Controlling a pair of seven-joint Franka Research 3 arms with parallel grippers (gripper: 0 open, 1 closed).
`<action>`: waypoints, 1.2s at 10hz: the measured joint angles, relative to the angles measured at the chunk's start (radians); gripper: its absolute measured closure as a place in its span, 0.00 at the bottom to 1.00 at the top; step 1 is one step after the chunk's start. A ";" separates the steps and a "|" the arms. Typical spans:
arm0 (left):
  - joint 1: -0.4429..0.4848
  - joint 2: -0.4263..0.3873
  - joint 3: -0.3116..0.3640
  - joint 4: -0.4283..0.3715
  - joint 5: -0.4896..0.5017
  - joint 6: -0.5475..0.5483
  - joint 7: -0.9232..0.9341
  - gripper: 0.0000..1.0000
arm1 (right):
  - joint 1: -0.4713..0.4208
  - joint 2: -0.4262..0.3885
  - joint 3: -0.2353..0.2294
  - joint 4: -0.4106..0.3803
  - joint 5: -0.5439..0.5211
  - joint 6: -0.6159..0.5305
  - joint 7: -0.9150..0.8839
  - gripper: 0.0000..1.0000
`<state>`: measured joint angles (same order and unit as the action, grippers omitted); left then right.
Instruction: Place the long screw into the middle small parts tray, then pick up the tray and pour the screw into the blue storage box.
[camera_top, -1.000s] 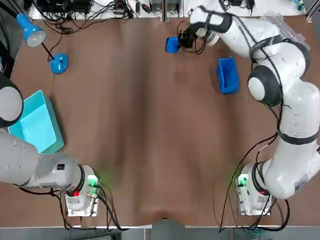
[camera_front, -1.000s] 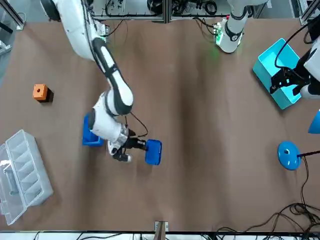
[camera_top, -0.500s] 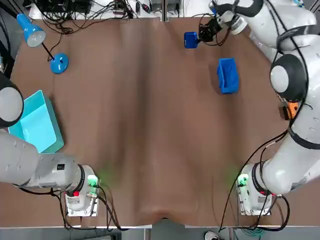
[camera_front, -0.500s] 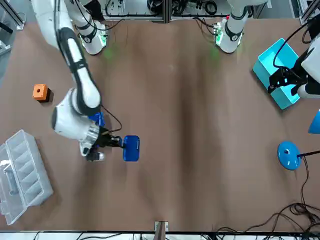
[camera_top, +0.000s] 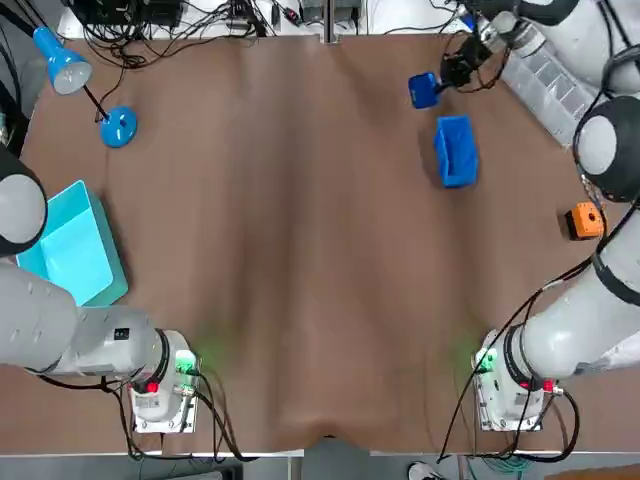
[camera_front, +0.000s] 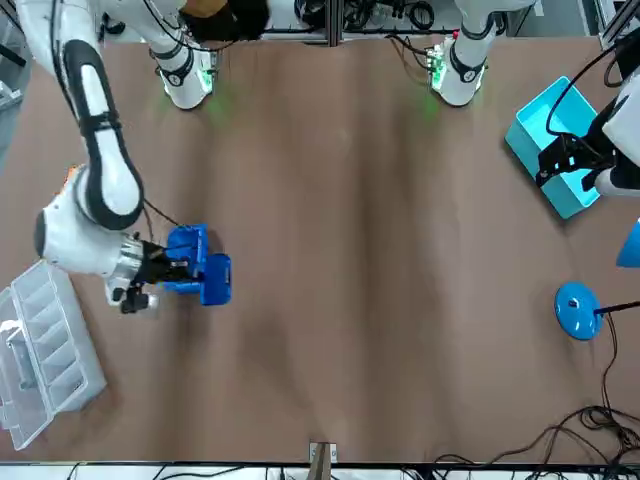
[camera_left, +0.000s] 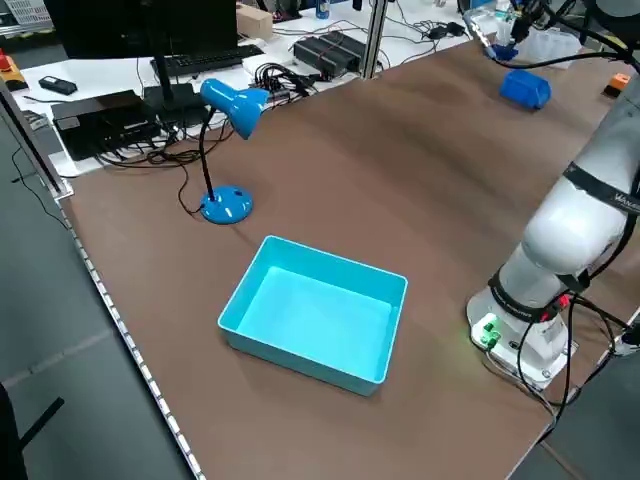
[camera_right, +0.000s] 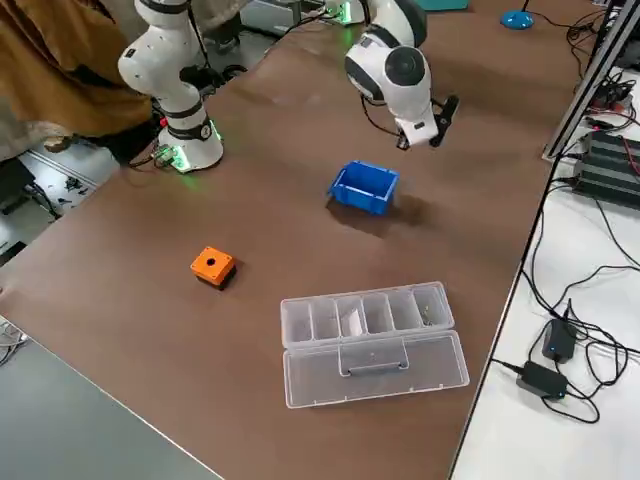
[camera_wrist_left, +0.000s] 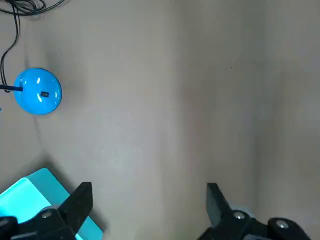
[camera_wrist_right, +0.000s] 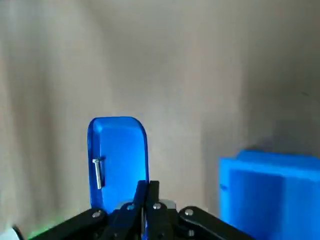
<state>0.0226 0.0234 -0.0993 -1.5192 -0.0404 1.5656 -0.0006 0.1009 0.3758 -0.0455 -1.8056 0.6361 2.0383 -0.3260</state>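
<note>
Right claw (camera_wrist_right: 147, 189), clenched on the tray (camera_wrist_right: 117, 150) holding the screw (camera_wrist_right: 97, 172), has swung nearer the blue storage box (camera_wrist_right: 270, 192); pouring looks next. Left claw (camera_wrist_left: 147, 192) idles, released.

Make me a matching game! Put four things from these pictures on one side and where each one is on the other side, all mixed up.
Things:
1. long screw
2. small blue tray
3. orange block
4. left claw

Places or states:
A. pinched in the shut right claw
B. lying inside the small blue tray
C. open and empty, by the teal bin
D. sitting by itself near the clear parts case

Right pairs: 1-B, 2-A, 3-D, 4-C.
</note>
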 joint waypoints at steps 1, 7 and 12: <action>0.000 0.000 0.000 0.000 0.000 0.000 0.000 0.00 | -0.022 -0.016 0.000 -0.001 -0.052 -0.036 -0.002 0.97; 0.000 0.001 0.000 0.000 0.000 0.000 0.000 0.00 | -0.089 -0.031 0.000 -0.038 -0.272 -0.095 -0.007 0.97; 0.000 0.006 0.000 0.000 0.000 0.000 0.000 0.00 | -0.092 -0.031 0.011 -0.039 -0.427 -0.095 -0.011 0.97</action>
<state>0.0226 0.0296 -0.0993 -1.5192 -0.0404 1.5657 -0.0006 0.0089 0.3450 -0.0348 -1.8444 0.2095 1.9436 -0.3373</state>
